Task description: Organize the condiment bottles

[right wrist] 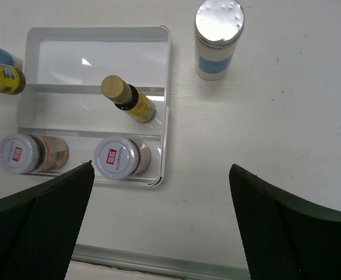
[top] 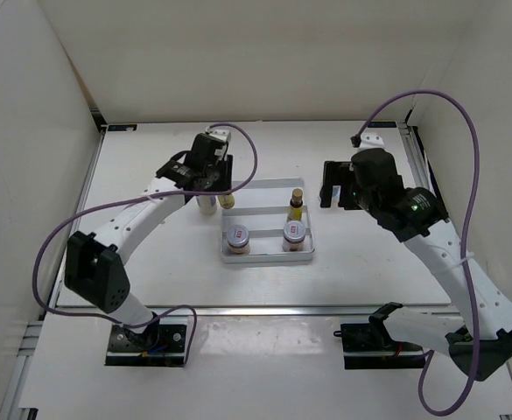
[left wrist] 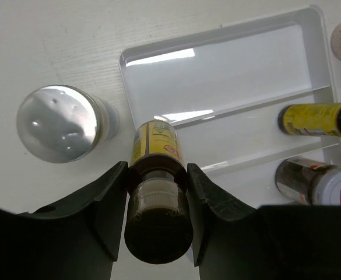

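Note:
My left gripper [left wrist: 157, 175] is shut on a slim yellow bottle [left wrist: 155, 143] with a dark cap, at the left edge of the white tray [left wrist: 228, 87]; it also shows in the top view [top: 227, 199]. A tall white bottle [left wrist: 59, 122] stands just left of the tray. A second yellow bottle [right wrist: 126, 96] stands in the middle section. Two red-marked jars [right wrist: 18, 153] [right wrist: 115, 157] sit in the near section. The other white bottle [right wrist: 218, 38] stands right of the tray. My right gripper [right wrist: 161, 175] is open and empty, above the table right of the tray.
The tray's far section [right wrist: 94, 55] holds nothing. The right arm [top: 413, 214] hides the right white bottle in the top view. White walls enclose the table on three sides. A metal rail [top: 282, 308] runs along the near edge.

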Available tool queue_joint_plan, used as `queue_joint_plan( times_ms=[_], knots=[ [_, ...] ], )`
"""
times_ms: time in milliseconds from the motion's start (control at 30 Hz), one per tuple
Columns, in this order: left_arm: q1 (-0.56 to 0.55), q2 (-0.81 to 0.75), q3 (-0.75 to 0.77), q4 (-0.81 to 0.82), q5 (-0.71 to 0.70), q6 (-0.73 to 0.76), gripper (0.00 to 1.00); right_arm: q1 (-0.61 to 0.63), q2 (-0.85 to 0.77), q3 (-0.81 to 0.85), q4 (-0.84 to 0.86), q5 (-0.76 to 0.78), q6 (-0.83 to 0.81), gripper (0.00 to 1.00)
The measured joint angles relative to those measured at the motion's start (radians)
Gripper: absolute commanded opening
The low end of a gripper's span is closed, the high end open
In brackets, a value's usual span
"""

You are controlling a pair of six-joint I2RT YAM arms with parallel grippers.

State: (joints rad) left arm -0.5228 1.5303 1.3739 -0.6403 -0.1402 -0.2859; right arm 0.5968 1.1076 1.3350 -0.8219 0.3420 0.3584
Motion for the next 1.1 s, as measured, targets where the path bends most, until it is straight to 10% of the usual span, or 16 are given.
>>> queue_joint_plan(
  times_ms=[600,1100],
  knots=[
    [-0.044,0.151,-0.074,0.029,0.036,-0.038,0.41,0.000,-0.037,-0.072,-0.072,0.032,0.023,0.99],
    [-0.055,0.152,-0.073,0.046,0.045,-0.045,1.00,0.000,-0.032,-0.090,-0.076,0.019,0.034,0.99]
  ],
)
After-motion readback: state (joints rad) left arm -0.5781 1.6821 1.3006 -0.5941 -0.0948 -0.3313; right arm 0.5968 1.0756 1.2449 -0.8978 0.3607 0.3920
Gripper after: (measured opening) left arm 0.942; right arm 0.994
